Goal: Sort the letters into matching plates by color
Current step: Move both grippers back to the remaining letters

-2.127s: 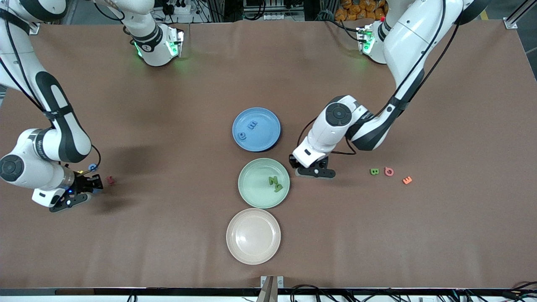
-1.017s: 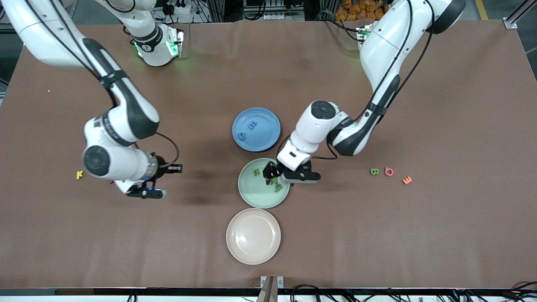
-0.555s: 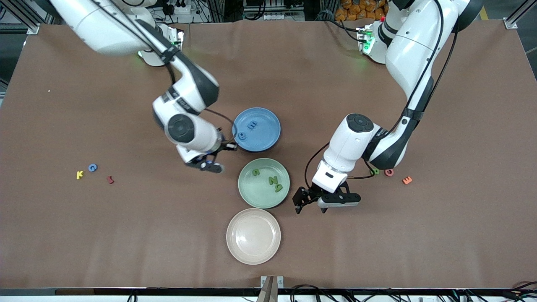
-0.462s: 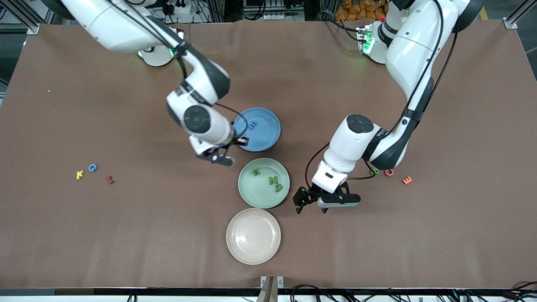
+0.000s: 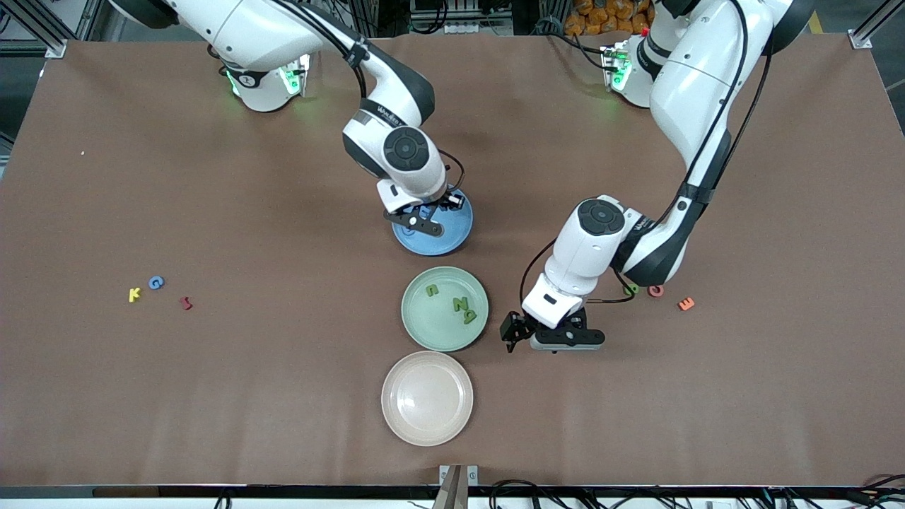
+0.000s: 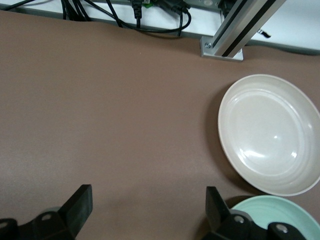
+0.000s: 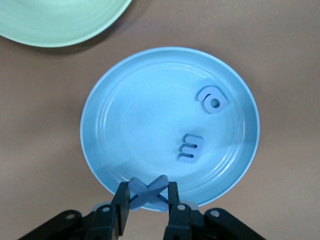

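Observation:
My right gripper [image 5: 447, 201] [image 7: 148, 200] is shut on a blue X-shaped letter [image 7: 148, 192] and holds it over the rim of the blue plate [image 5: 452, 233] [image 7: 130, 115]. Two blue letters [image 7: 213, 98] [image 7: 190, 148] lie in that plate. The mint green plate [image 5: 417, 325] holds three green letters [image 5: 431, 289] [image 5: 463, 304] [image 5: 469, 317]. My left gripper [image 5: 512, 334] [image 6: 147, 210] is open and empty, high over bare table beside the green plate [image 6: 285, 220]. The beige-pink plate [image 5: 427, 424] [image 6: 272, 132] holds nothing.
A yellow letter [image 5: 133, 295], a blue letter [image 5: 156, 283] and a dark red letter [image 5: 186, 302] lie toward the right arm's end. A green letter [image 5: 631, 288], partly covered by the left arm, a pink letter [image 5: 656, 290] and an orange letter [image 5: 686, 304] lie toward the left arm's end.
My right gripper has carried the blue letter from the right arm's end to over the blue plate. My left gripper dropped a green letter in the green plate and drew away, open.

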You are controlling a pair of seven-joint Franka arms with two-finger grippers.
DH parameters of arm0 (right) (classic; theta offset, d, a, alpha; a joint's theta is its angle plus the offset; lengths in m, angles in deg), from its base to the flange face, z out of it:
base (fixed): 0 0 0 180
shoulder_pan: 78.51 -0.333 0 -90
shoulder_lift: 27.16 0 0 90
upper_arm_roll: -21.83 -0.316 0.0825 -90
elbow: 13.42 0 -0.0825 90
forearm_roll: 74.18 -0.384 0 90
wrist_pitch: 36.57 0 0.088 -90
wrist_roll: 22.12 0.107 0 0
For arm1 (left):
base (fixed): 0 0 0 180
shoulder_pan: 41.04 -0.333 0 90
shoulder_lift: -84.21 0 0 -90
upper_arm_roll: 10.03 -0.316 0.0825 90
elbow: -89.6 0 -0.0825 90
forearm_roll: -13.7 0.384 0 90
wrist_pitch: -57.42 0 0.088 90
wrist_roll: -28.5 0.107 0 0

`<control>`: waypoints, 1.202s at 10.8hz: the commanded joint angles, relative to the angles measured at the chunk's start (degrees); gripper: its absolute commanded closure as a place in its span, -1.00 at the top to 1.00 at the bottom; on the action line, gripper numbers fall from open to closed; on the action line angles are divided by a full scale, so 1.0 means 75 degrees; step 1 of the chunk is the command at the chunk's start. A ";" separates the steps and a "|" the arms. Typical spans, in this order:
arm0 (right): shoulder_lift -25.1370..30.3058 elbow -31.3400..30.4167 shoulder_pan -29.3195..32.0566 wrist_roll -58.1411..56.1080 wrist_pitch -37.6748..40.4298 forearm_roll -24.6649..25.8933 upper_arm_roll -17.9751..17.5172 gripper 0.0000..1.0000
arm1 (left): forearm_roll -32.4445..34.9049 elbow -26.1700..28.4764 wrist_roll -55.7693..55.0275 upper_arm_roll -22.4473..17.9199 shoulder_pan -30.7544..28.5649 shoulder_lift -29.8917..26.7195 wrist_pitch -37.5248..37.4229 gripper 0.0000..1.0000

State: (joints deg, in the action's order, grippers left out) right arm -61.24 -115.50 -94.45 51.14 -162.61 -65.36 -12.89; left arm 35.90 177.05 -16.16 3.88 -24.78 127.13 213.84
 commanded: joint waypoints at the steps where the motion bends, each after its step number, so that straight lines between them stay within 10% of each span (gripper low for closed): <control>1: 0.0126 -0.0265 0.0015 0.0369 -0.0093 0.0229 0.0047 -0.07 | 0.0075 0.0035 0.0516 0.0067 -0.0174 -0.0261 -0.0697 1.00; 4: 0.0149 -0.0242 0.0226 0.0275 -0.0093 0.0229 0.0047 0.50 | -0.0007 0.0059 0.0951 0.0079 -0.0222 -0.0368 -0.1354 1.00; 13: 0.1415 -0.0745 0.3690 -0.5131 0.1488 0.0171 0.0128 0.50 | -0.0745 0.0245 0.1969 0.0067 -0.0703 -0.0860 -0.4648 1.00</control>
State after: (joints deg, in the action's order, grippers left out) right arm -53.77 -117.29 -74.29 24.18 -151.75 -64.05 -11.65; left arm 32.10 177.40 -4.26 4.00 -29.76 120.87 180.79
